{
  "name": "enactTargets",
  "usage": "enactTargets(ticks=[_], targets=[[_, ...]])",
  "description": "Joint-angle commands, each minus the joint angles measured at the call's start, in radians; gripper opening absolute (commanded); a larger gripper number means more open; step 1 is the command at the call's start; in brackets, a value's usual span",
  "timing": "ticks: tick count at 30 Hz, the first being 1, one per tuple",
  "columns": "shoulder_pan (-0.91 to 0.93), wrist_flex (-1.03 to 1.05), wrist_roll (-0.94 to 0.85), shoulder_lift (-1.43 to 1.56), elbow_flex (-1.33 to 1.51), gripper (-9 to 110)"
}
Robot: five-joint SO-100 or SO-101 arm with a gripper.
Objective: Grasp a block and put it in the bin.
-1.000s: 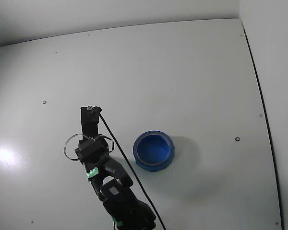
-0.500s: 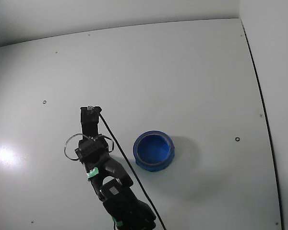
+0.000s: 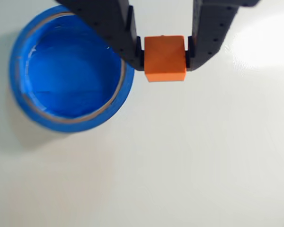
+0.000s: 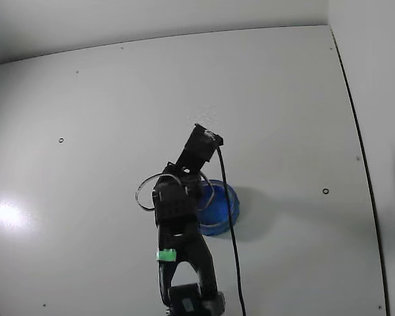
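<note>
In the wrist view my gripper [image 3: 165,59] is shut on the block [image 3: 164,62], a small orange-red cube pinched between the two black fingers [image 3: 117,28]. The cube hangs just outside the right side of the bin's rim; the bin [image 3: 61,125] is a round blue bowl with nothing inside, filling the upper left. In the fixed view the black arm reaches up from the bottom edge, and the gripper [image 4: 201,150] sits above the bin's [image 4: 226,209] upper left rim. There the arm hides the block and covers the bin's left part.
The bin stands on a white tabletop [image 4: 283,99] with a few small dark screw holes. A black cable [image 4: 229,230] runs from the gripper head down across the bin. The table's right edge [image 4: 362,158] borders a wall. A bright glare spot [image 4: 3,212] lies at left.
The arm has swung to the right, from a spot left of the bin to above the bin's upper left rim. The bin has not moved.
</note>
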Motion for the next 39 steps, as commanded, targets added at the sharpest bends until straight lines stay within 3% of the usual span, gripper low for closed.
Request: enactTargets(ticks=[1,13,29,39], targets=[[0.072,-0.025,0.003,0.278,0.054,0],[0.12,-0.025,-0.077,0.36,0.314,0],[0.12,-0.025,-0.083,0.362,0.339,1],[0.12,-0.025,-0.084,0.365,0.341,21]])
